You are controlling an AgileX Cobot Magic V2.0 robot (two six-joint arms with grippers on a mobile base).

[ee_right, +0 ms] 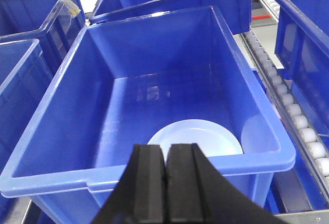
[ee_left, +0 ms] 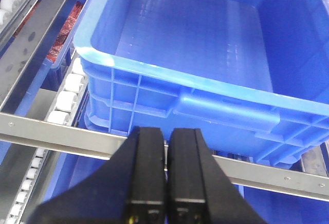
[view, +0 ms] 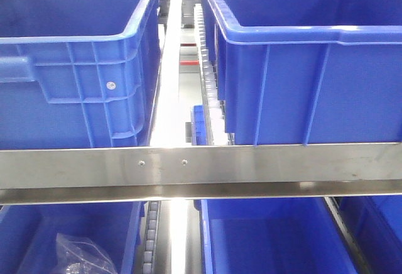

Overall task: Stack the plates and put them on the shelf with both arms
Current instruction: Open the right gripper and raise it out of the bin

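Right gripper (ee_right: 165,183) closed and empty, poised above pale-blue plate (ee_right: 198,137) inside blue bin (ee_right: 61,106), left gripper (ee_left: 165,175) closed, empty, over another blue crate (ee_left: 216,111)

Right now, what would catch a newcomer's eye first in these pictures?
Big blue bins fill every view, sitting on a steel shelf rail with white rollers alongside. In the right wrist view a pale-blue plate lies at the near end of one bin, just beyond the shut right pincer. The left pincer, also shut, hangs before an empty bin.
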